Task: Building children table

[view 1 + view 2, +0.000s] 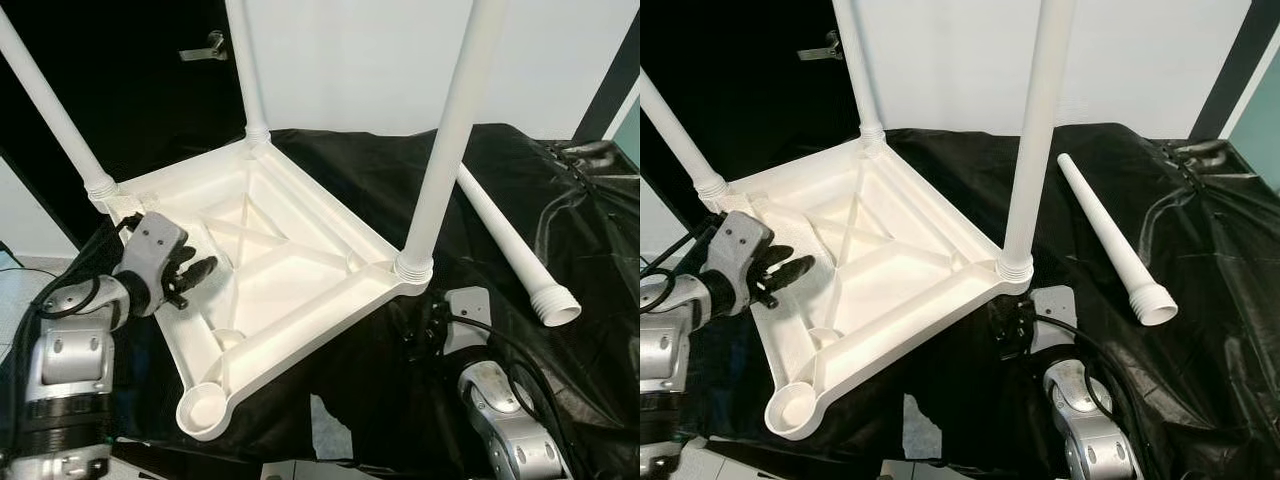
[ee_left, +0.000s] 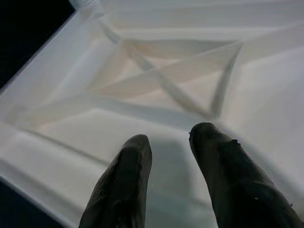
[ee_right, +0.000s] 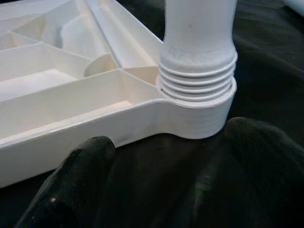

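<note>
A white plastic tabletop (image 1: 300, 285) lies upside down on a black cloth. Three white legs stand screwed into its corners: the near-right leg (image 1: 445, 140), the far leg (image 1: 250, 70) and the left leg (image 1: 50, 110). The near corner socket (image 1: 203, 408) is empty. One loose leg (image 1: 510, 245) lies on the cloth to the right. My left gripper (image 1: 200, 270) is open above the tabletop's left rim, its fingers (image 2: 128, 185) over the ribbed underside. My right gripper (image 3: 171, 135) is open, low on the cloth just before the threaded collar (image 3: 197, 78) of the near-right leg.
The black cloth (image 1: 400, 190) covers the whole work surface and is wrinkled at the right. A dark door with a metal handle (image 1: 205, 45) and a white wall (image 1: 350, 60) stand behind. Cables run along my right arm (image 1: 505, 420).
</note>
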Motion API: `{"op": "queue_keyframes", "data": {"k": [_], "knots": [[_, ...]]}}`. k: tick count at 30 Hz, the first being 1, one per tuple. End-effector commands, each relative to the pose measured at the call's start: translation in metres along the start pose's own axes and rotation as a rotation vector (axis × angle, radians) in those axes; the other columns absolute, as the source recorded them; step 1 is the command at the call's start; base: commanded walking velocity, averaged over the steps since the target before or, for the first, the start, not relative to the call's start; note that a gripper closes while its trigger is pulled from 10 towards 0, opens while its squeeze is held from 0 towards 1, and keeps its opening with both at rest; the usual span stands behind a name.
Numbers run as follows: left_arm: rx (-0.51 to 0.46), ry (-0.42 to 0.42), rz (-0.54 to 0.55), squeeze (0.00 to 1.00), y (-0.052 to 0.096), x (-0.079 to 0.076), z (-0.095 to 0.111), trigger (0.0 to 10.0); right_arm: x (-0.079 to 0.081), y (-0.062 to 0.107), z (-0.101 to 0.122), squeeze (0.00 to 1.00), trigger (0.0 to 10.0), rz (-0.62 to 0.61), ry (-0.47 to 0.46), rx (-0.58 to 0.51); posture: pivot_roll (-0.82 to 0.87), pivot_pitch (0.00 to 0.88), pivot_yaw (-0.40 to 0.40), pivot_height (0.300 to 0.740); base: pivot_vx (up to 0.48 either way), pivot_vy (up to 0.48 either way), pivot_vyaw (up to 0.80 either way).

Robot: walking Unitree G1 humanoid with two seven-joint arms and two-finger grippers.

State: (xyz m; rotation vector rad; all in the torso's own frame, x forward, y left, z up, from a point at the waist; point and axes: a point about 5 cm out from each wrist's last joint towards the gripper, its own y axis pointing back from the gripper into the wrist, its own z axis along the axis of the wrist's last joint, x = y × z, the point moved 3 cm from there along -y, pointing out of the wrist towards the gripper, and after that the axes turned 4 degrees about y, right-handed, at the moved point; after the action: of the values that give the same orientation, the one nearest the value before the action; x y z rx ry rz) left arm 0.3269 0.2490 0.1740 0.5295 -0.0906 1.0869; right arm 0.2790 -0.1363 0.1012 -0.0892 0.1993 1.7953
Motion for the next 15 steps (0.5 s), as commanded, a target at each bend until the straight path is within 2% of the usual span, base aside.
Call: {"op": "queue_keyframes", "data": {"k": [1, 3, 4, 5, 7, 8, 9, 10, 12, 15], "knots": [[0.009, -0.021, 0.023, 0.00, 0.004, 0.008, -0.003, 10.0, 0.002, -0.001, -0.004, 0.00, 10.0, 0.010, -0.007, 0.021, 0.05, 0.000, 0.026, 0.740, 0.000, 0.000, 0.00], [0.059, -0.067, 0.016, 0.00, 0.018, 0.021, -0.019, 10.0, 0.003, -0.004, -0.004, 0.00, 10.0, 0.016, -0.006, 0.024, 0.06, 0.000, 0.019, 0.740, 0.000, 0.000, 0.00], [0.059, -0.067, 0.016, 0.00, 0.018, 0.021, -0.019, 10.0, 0.003, -0.004, -0.004, 0.00, 10.0, 0.016, -0.006, 0.024, 0.06, 0.000, 0.019, 0.740, 0.000, 0.000, 0.00], [0.088, -0.087, -0.025, 0.00, 0.023, 0.019, -0.027, 10.0, 0.003, -0.005, -0.003, 0.00, 10.0, 0.016, -0.010, 0.021, 0.06, 0.000, 0.015, 0.740, 0.000, 0.000, 0.00], [0.088, -0.087, -0.025, 0.00, 0.023, 0.019, -0.027, 10.0, 0.003, -0.005, -0.003, 0.00, 10.0, 0.016, -0.010, 0.021, 0.06, 0.000, 0.015, 0.740, 0.000, 0.000, 0.00], [0.155, -0.106, -0.182, 0.00, 0.035, 0.003, -0.044, 10.0, 0.003, -0.009, -0.001, 0.00, 10.0, 0.017, -0.021, 0.021, 0.07, 0.000, 0.004, 0.740, 0.000, 0.000, 0.00], [0.171, -0.120, -0.231, 0.00, 0.039, -0.002, -0.049, 10.0, 0.003, -0.009, -0.001, 0.00, 10.0, 0.018, -0.023, 0.022, 0.07, 0.000, 0.004, 0.740, 0.000, 0.000, 0.00], [0.171, -0.120, -0.231, 0.00, 0.039, -0.002, -0.049, 10.0, 0.003, -0.009, -0.001, 0.00, 10.0, 0.018, -0.023, 0.022, 0.07, 0.000, 0.004, 0.740, 0.000, 0.000, 0.00], [0.216, -0.129, -0.323, 0.00, 0.045, -0.012, -0.058, 10.0, 0.002, -0.012, -0.002, 0.00, 10.0, 0.019, -0.019, 0.034, 0.08, 0.000, -0.002, 0.740, 0.000, 0.000, 0.00], [0.237, -0.132, -0.377, 0.00, 0.048, -0.020, -0.063, 10.0, 0.001, -0.014, -0.003, 0.00, 10.0, 0.020, -0.017, 0.041, 0.08, 0.000, -0.006, 0.740, 0.000, 0.000, 0.00]]}}
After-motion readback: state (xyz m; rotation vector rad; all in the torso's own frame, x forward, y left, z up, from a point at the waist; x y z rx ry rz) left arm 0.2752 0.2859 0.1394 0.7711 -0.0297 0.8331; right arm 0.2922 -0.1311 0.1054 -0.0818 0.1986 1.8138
